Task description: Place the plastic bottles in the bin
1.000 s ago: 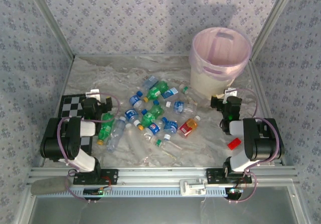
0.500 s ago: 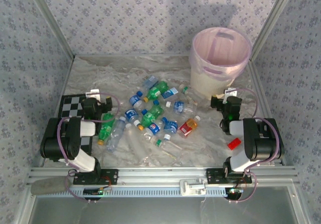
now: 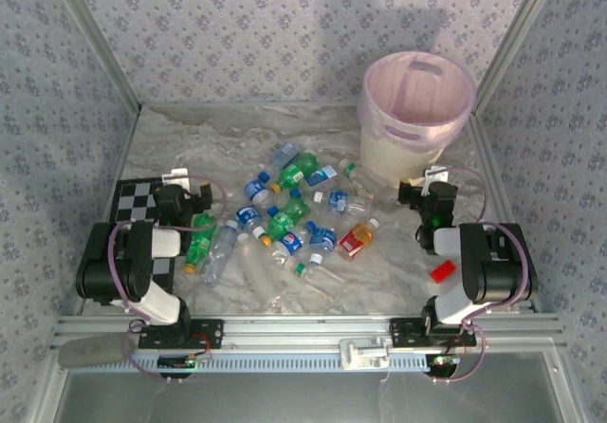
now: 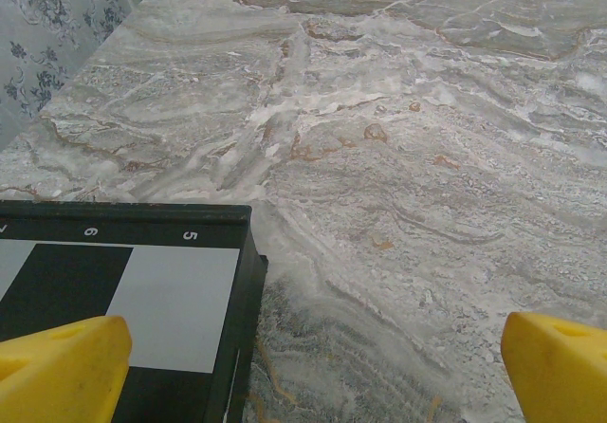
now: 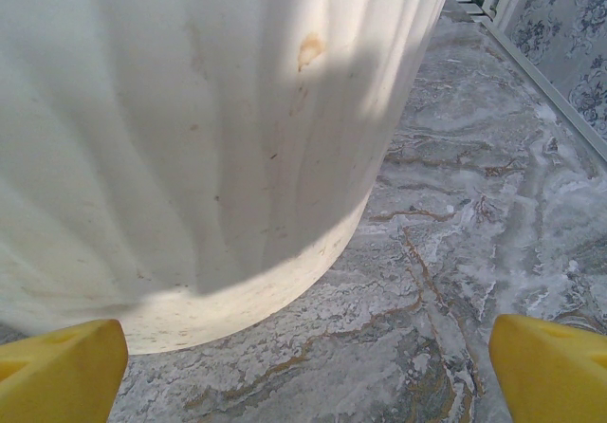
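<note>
Several small plastic bottles (image 3: 289, 216), clear and green with blue, white or orange caps, lie scattered on the marble table between the two arms. The pale pink bin (image 3: 417, 110) stands upright at the far right. My left gripper (image 3: 186, 191) rests low at the left, over the corner of a checkerboard, open with nothing between its yellow fingertips (image 4: 59, 364). My right gripper (image 3: 432, 188) sits just in front of the bin, also open and empty; in the right wrist view the bin's ribbed wall (image 5: 190, 138) rises close ahead of the gripper (image 5: 303, 385).
A black-and-white checkerboard (image 4: 123, 290) lies at the left edge under the left gripper (image 4: 308, 385). A small red block (image 3: 442, 271) lies beside the right arm. Patterned walls and metal rails enclose the table on three sides.
</note>
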### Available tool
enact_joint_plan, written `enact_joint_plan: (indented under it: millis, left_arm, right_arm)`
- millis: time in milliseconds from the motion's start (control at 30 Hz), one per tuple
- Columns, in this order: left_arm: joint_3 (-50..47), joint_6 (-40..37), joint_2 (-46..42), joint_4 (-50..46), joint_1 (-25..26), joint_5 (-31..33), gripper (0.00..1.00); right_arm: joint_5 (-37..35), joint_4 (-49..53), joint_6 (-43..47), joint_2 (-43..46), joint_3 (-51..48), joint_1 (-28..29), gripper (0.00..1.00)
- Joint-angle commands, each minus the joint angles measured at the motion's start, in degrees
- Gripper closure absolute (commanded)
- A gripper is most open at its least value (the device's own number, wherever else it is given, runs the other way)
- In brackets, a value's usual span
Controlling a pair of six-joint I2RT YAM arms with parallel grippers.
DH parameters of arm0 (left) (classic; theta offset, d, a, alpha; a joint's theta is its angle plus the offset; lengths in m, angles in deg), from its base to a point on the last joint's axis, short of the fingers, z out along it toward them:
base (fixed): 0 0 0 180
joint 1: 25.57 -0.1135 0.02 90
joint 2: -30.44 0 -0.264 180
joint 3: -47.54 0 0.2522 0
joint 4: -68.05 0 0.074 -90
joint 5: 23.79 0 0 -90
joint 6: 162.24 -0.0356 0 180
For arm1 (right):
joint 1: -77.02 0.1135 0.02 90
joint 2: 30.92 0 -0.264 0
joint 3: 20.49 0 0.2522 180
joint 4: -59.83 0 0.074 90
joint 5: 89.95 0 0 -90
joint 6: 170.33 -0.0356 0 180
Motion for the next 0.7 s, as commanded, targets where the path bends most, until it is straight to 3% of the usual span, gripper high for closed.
enact_joint_plan:
  millis: [0,100,267,467,567,667]
  left_arm:
    - [1.4,0.6,-0.3,0.0,-0.4,-0.7,0.00]
    - [1.5,0.4,-0.5,0.1,-0.3,-0.8,0.00]
    - [4.2,0.3,-6.6,-9.8,0.2,0.9,0.00]
    - [7.5,5.2,-16.3,-21.6,2.8,12.1,0.00]
    - [9.6,12.1,-20.8,-27.9,3.1,9.1,0.00]
    - [11.1,18.8,-23.8,-32.4,3.4,1.9,0.00]
  right_arm:
    - [-0.1,-1.7,0.9,-0.3,-0.3,0.2,0.00]
    - [-1.8,0.1,2.1,1.9,0.0,1.5,0.00]
    - [-5.2,6.6,4.3,8.0,1.0,4.5,0.00]
    - [-11.3,24.0,1.0,16.2,6.3,9.8,0.00]
    - [-11.5,36.3,-2.7,20.1,9.8,13.4,0.00]
    - [-9.1,47.7,-6.8,23.2,13.6,17.8,0.00]
